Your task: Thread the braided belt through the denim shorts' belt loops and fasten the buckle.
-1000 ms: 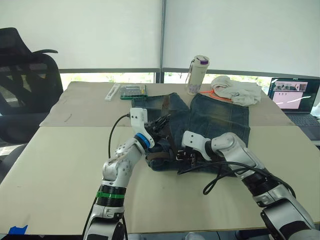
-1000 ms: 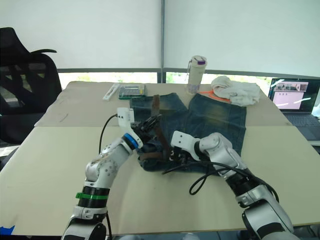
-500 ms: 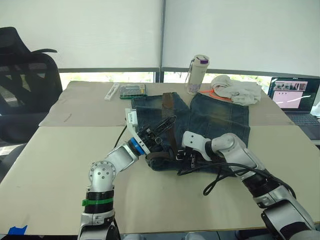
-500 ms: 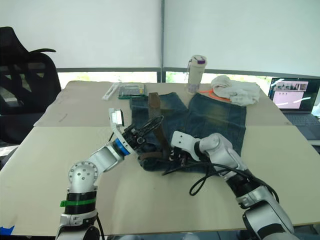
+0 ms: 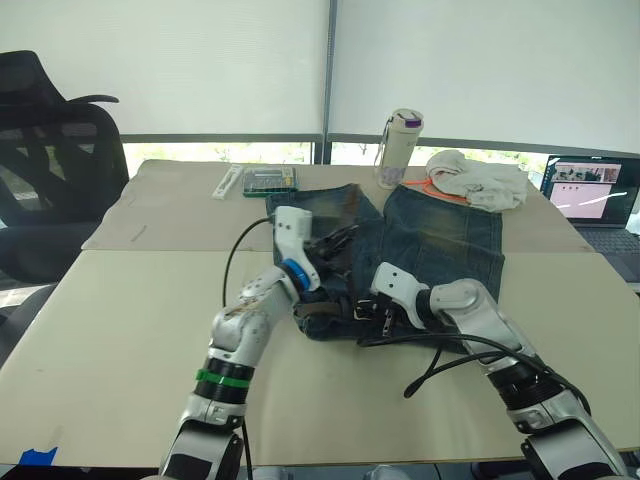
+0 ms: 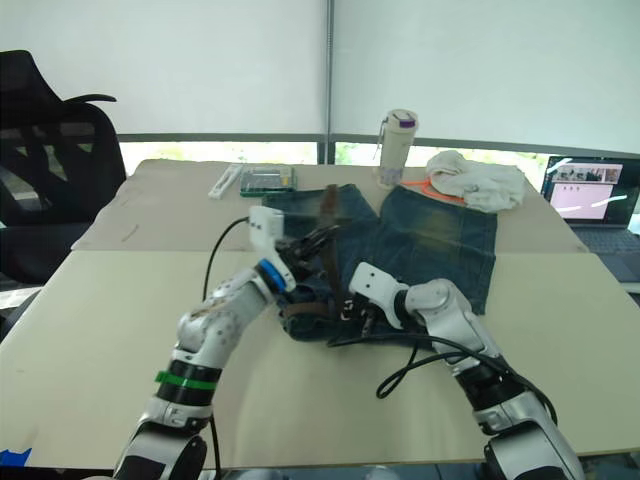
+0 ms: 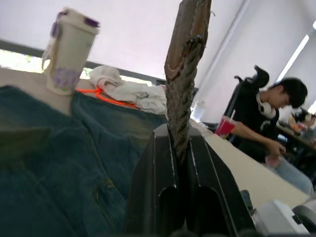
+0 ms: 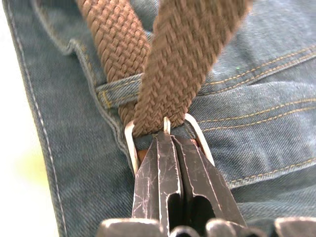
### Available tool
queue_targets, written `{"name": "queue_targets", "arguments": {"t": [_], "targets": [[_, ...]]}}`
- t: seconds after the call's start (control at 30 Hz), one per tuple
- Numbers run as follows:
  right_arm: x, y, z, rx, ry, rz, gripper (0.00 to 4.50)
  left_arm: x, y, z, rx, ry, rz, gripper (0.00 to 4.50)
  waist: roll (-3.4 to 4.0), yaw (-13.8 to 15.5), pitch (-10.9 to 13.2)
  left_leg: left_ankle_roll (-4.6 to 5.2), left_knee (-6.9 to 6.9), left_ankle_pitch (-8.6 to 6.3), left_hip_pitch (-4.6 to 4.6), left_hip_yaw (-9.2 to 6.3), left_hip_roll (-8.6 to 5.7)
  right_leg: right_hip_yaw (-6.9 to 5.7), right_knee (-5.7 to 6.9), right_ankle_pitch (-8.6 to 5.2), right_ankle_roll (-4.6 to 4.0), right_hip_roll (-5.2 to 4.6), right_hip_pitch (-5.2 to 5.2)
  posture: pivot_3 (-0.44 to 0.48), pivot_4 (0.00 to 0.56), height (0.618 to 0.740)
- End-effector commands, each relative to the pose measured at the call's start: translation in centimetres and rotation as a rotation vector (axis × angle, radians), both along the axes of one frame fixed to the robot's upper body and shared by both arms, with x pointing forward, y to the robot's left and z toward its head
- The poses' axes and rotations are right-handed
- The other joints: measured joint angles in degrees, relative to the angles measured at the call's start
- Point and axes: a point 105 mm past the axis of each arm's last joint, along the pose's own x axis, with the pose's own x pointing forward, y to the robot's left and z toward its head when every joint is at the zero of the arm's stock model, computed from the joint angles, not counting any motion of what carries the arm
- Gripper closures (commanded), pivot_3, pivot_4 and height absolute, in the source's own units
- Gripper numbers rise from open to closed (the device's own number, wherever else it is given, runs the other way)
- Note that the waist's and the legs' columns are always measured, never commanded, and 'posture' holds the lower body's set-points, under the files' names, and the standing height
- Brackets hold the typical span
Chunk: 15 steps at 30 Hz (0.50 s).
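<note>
the shorts (image 5: 430, 240) lie flat on the table (image 5: 120, 330), waistband toward the near edge, legs pointing far; the belt (image 5: 322, 311) runs along the near waistband, and one end of it rises off the denim toward the far side; the left gripper (image 5: 335, 240) is closed on that free end, the strap pinched edge-on between its two fingers (image 7: 158, 187) and standing up past the tips; the right gripper (image 8: 170, 143) sits at the middle of the waistband with its fingers pressed together, tips right against the buckle (image 8: 168, 129), though i cannot tell if anything is actually held between them; in the right wrist view two lengths of the belt cross just above the buckle, one of them passing under a loop (image 8: 116, 94) on the waistband; black cables (image 5: 440, 365) trail from the right arm across the near part of the table; far behind the shorts stand a bottle (image 5: 398, 148) with a purple lid and, to its right, a white cloth (image 5: 480, 182) bundle over an orange cord (image 5: 418, 184); a remote (image 5: 228, 182) and a green box (image 5: 268, 180) lie at far left; a laptop (image 5: 588, 196) is at far right; an office chair (image 5: 50, 170) stands left of the table; a person (image 7: 266, 123) sits at another desk in the left wrist view.
</note>
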Motion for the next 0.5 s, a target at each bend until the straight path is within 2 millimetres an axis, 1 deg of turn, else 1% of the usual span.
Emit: {"name": "queue_targets", "arguments": {"t": [0.03, 0.1, 0.13, 0.2, 0.27, 0.37, 0.43, 0.5], "targets": [[-1.2, -1.9, -4.3, -0.027, 0.128, -0.098, 4.43, -0.6, -1.1, 2.9, -0.043, -0.136, -0.051, 4.5, 0.07, -0.1, 0.0, 0.21, -0.01, -0.12, 0.0, -0.01, 0.02, 0.0, 0.0, 0.0, 0.01, 0.0, -0.01, 0.0, 0.15, 0.737], [-1.2, -1.8, -2.7, 0.066, 0.085, -0.11, 4.43, -0.6, -1.7, 2.4, -0.014, -0.141, -0.078, 4.5, 0.25, 0.1, 0.2, 0.36, 0.0, -0.15, -0.08, -0.05, 0.04, -0.04, 0.01, 0.01, 0.01, 0.0, -0.06, 0.0, 0.15, 0.737], [-1.5, -1.9, -1.5, 0.137, 0.069, -0.121, 4.43, -0.5, -1.8, 1.9, 0.022, -0.148, -0.075, 4.5, 0.39, 0.3, 0.2, 0.4, 0.0, -0.13, -0.14, -0.07, 0.03, -0.06, 0.01, 0.01, 0.02, -0.02, -0.09, 0.0, 0.15, 0.737], [-1.9, -2.1, -0.3, 0.208, 0.054, -0.132, 4.43, -0.3, -2.0, 1.2, 0.063, -0.16, -0.067, 4.5, 0.6, 0.7, 0.4, 0.44, 0.01, -0.11, -0.28, -0.13, -0.01, -0.12, 0.0, 0.02, 0.03, -0.03, -0.16, 0.0, 0.15, 0.737], [-2.5, -3.3, 1.5, 0.298, 0.026, -0.186, 4.43, -0.1, -2.0, 0.6, 0.11, -0.179, -0.044, 4.5, 0.69, 1.1, 0.4, 0.37, 0.04, -0.06, -0.53, -0.15, -0.06, -0.15, -0.01, 0.03, 0.06, -0.05, -0.37, 0.0, 0.15, 0.737], [-3.2, -4.7, 3.4, 0.373, -0.002, -0.249, 4.43, -0.2, -2.3, -0.2, 0.159, -0.206, -0.037, 4.5, 0.77, 1.9, 0.6, 0.2, 0.12, 0.08, -1.23, -0.18, -0.16, -0.24, -0.06, 0.09, 0.17, -0.07, -0.95, 0.0, 0.15, 0.737], [-3.6, -5.4, 4.3, 0.405, -0.015, -0.282, 4.43, -0.2, -2.5, -0.7, 0.187, -0.221, -0.031, 4.5, 0.87, 2.1, 0.8, 0.26, 0.18, 0.11, -1.34, -0.14, -0.21, -0.3, -0.1, 0.12, 0.22, -0.07, -0.96, 0.0, 0.15, 0.737], [-3.6, -6.5, 6.2, 0.492, -0.045, -0.353, 3.86, -0.1, -2.9, -1.4, 0.248, -0.253, -0.002, 4.5, 0.88, 2.1, 1.0, 0.32, 0.18, 0.14, -1.45, -0.13, -0.26, -0.43, -0.12, 0.15, 0.28, -0.07, -0.98, 0.0, 0.15, 0.737]]}}
